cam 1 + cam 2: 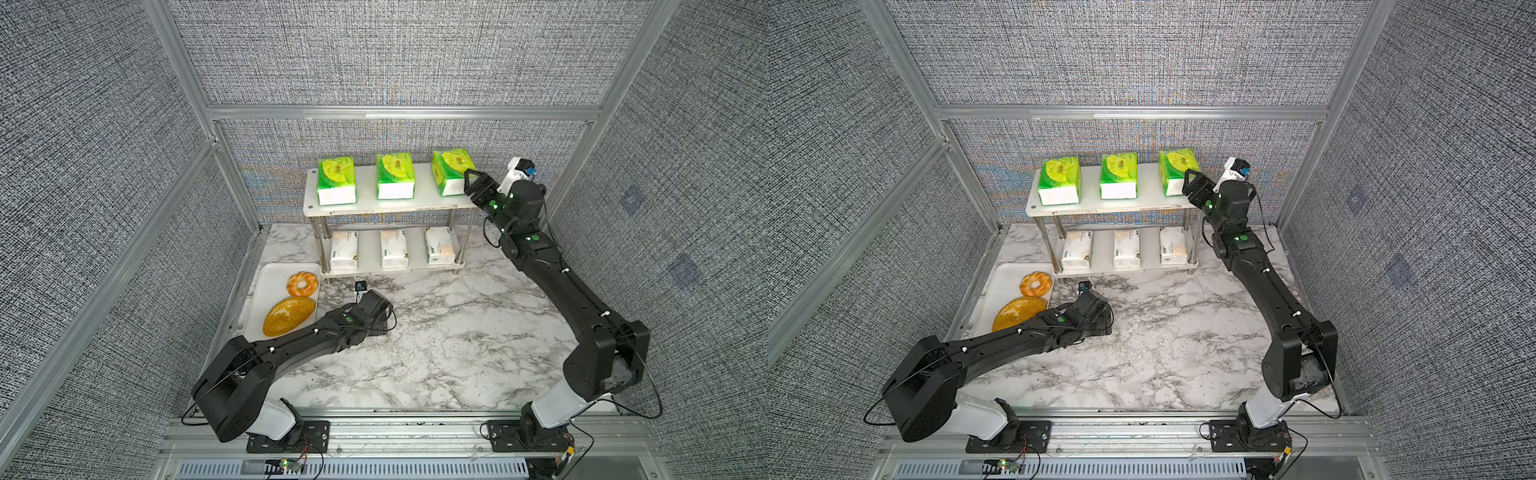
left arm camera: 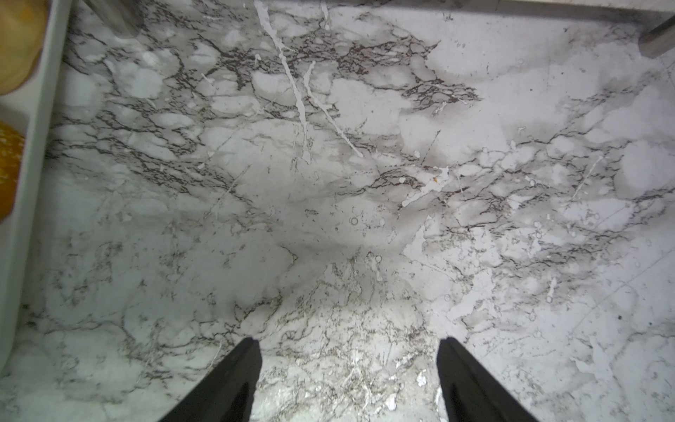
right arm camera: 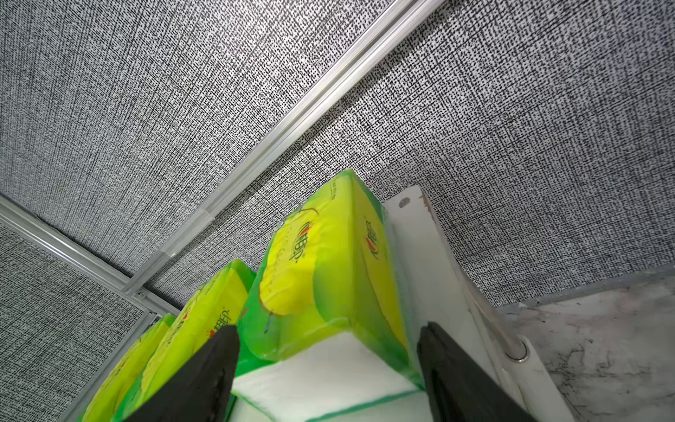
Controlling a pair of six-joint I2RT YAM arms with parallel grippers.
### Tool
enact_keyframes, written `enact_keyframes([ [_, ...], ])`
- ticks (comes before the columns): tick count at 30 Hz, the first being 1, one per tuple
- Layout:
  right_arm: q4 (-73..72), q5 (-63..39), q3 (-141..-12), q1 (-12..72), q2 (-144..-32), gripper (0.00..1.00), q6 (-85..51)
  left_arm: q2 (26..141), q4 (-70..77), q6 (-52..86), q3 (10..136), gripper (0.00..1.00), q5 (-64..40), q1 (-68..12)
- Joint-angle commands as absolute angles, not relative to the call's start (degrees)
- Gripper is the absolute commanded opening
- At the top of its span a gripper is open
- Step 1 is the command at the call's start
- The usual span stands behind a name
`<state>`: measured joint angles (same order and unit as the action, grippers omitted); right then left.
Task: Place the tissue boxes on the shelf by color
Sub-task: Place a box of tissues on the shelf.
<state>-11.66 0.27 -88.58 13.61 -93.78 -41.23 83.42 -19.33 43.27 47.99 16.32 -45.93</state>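
Tissue boxes: 3 grn, 3 wht

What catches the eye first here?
Three green tissue boxes line the top board of the shelf, three cream tissue boxes the lower one. The right end effector straddles the rightmost green box with open jaws. A bread ring and loaf lie on a white tray near the left arm.

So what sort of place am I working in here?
Most likely a robot test cell, not a real shop or home: grey woven wall panels in an aluminium frame box in a marble-patterned tabletop, and a small shelf of tissue boxes stands against the back panel.
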Motion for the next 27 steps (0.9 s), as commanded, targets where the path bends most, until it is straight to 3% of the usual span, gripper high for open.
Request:
enact_keyframes([
  [1, -14.1, 1.7, -88.4, 13.8, -94.6, 0.83, -42.7, 83.0, -18.9, 42.8, 47.8, 0.81, 16.3, -45.9],
  [17, -21.2, 3.5, -86.5, 16.0, -96.3, 0.83, -41.7, 81.3, -19.2, 43.0, 46.5, 0.81, 16.8, -45.8],
  [27, -18.3, 4.9, -86.9, 16.1, -96.6, 0.70, -42.2, 80.8, -19.2, 43.2, 46.0, 0.81, 17.1, -45.8],
])
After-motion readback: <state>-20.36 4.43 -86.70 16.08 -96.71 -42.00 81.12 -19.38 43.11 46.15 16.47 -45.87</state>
